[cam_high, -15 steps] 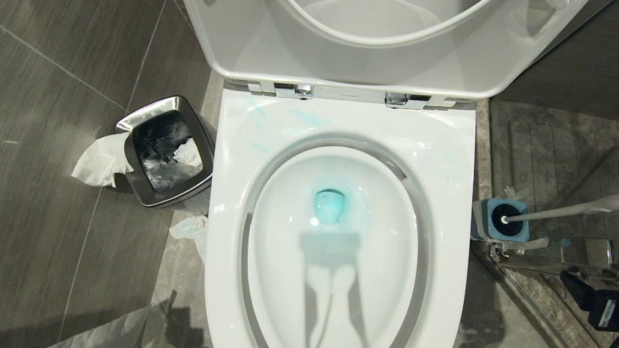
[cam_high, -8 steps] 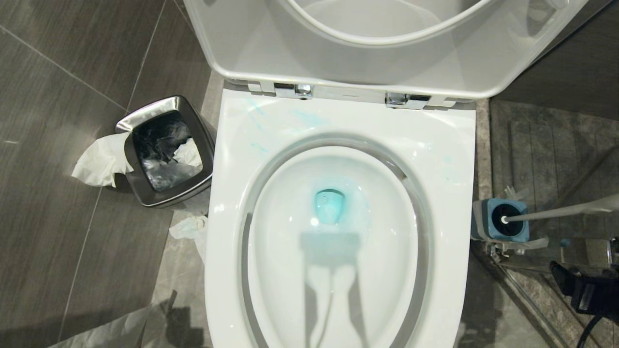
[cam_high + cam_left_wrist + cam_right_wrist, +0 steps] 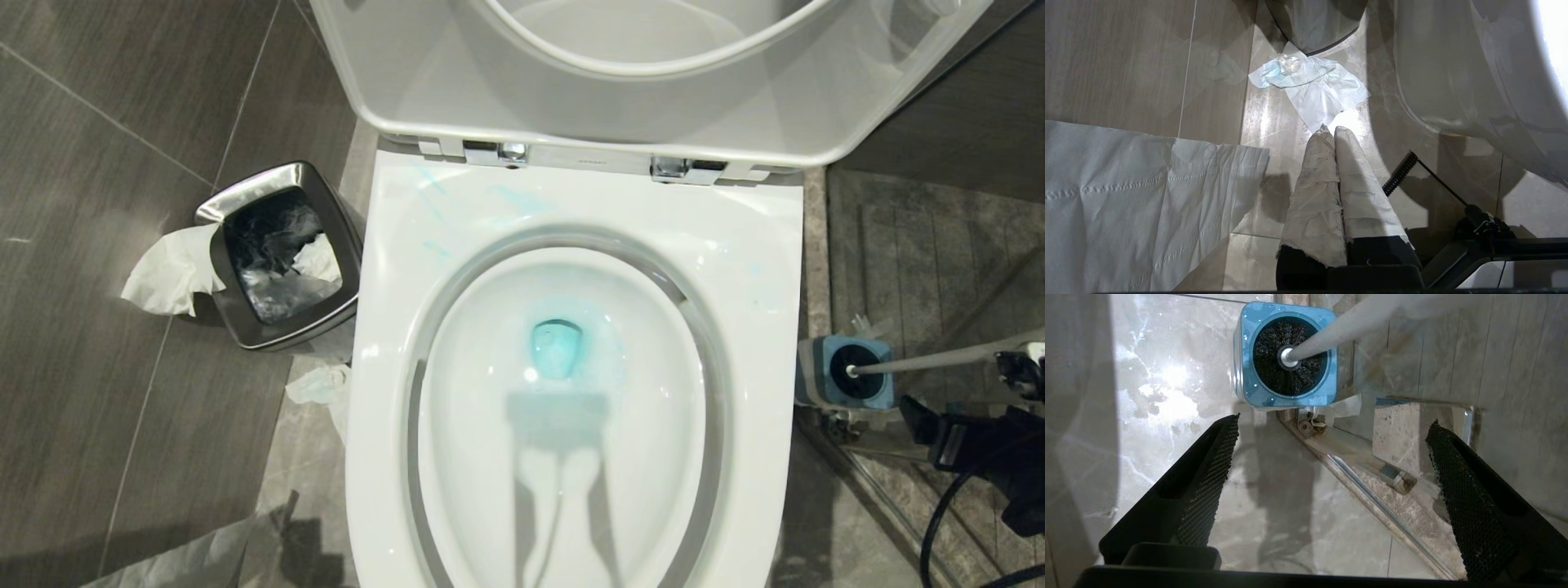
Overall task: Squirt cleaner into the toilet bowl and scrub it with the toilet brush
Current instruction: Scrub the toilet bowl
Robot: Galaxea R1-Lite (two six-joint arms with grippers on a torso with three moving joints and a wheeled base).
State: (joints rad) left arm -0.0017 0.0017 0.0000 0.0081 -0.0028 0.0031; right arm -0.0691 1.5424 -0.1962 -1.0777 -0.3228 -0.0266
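The toilet bowl (image 3: 571,269) fills the middle of the head view, its lid (image 3: 645,90) raised at twelve o'clock. At ten o'clock stands a bin (image 3: 282,253) with paper (image 3: 167,273) draped over its outer rim; more paper (image 3: 322,388) lies on the floor between bin and bowl. At three o'clock the toilet brush (image 3: 922,359) sits in its holder (image 3: 849,371), handle leaning away from the bowl. The right gripper (image 3: 967,400) hovers just beside the holder, at four o'clock.
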